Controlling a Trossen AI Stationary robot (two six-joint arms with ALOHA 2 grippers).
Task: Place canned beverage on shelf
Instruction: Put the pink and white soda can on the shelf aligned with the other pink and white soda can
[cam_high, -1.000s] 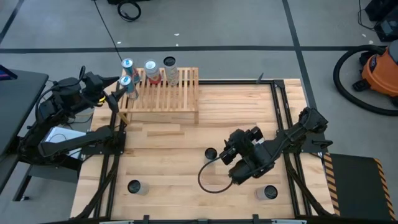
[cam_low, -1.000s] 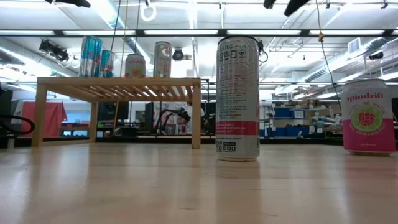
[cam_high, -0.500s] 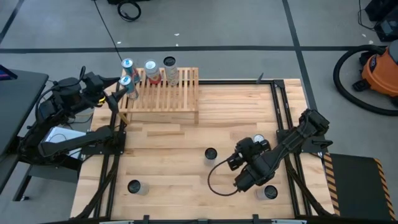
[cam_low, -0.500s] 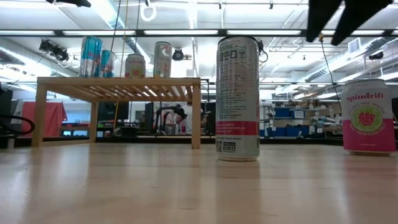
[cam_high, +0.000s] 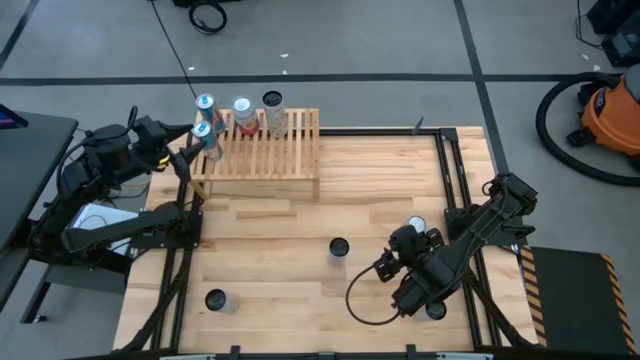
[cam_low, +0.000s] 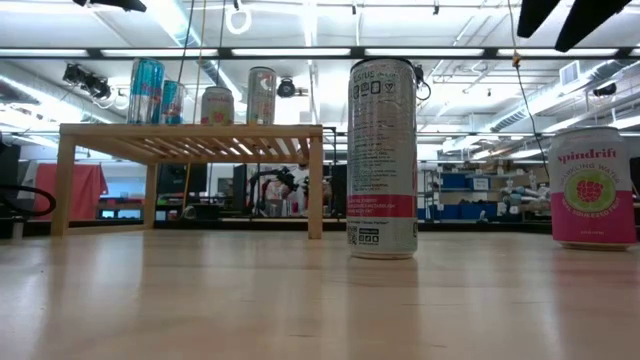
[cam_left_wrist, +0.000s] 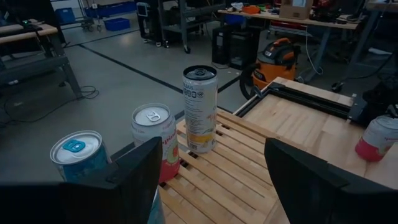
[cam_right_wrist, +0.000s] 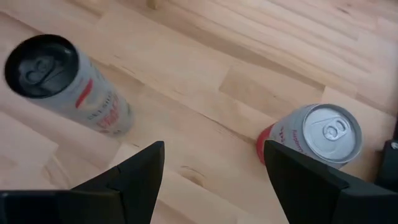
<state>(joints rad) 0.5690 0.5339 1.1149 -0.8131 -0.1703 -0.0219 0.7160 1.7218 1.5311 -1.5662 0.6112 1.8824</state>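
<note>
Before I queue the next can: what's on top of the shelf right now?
Four upright cans stand along the far-left part of the shelf: two blue-topped, one red-and-white, one dark-topped. The rest is bare slats.

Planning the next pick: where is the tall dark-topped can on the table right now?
In the high view the tall dark-topped can stands upright mid-table, nearer than the shelf, with the open right gripper just to its right.

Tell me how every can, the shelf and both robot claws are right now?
shelf: standing, four cans upright at one end
tall grey can: upright on the table
pink can: upright on table
front-left can: upright on table
left gripper: open, by the shelf's cans
right gripper: open, empty, above table
</note>
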